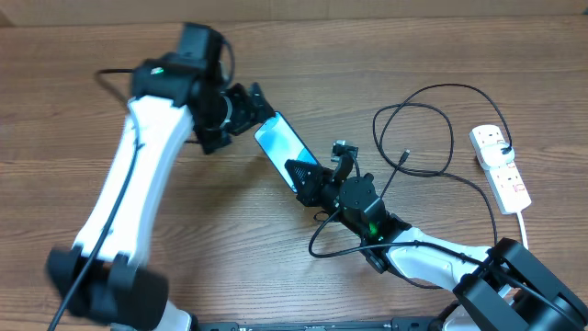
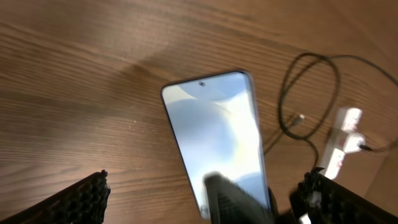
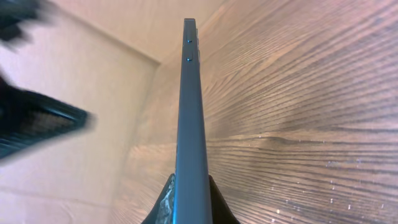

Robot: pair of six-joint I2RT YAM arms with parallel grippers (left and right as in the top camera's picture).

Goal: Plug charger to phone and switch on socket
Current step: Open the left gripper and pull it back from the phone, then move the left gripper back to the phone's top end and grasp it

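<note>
The phone [image 1: 281, 144] has a light blue screen and is held slanted above the table's middle. In the right wrist view it shows edge-on [image 3: 189, 112]. My right gripper [image 1: 308, 177] is shut on its lower right end, one finger on each face [image 3: 188, 200]. My left gripper [image 1: 246, 108] is open at the phone's upper left end, its fingers wide apart on either side of the phone [image 2: 217, 124] in the left wrist view [image 2: 205, 196]. The charger cable [image 1: 430, 108] loops on the table to the right, its metal-tipped plug [image 1: 405, 154] lying free. The socket strip [image 1: 501, 167] lies at the far right.
The black plug head [image 1: 507, 150] sits in the white strip, whose thick white cord [image 1: 525, 221] runs toward the front edge. A brown wall borders the table at the back. The cable [image 2: 311, 87] and strip [image 2: 344, 134] also show in the left wrist view.
</note>
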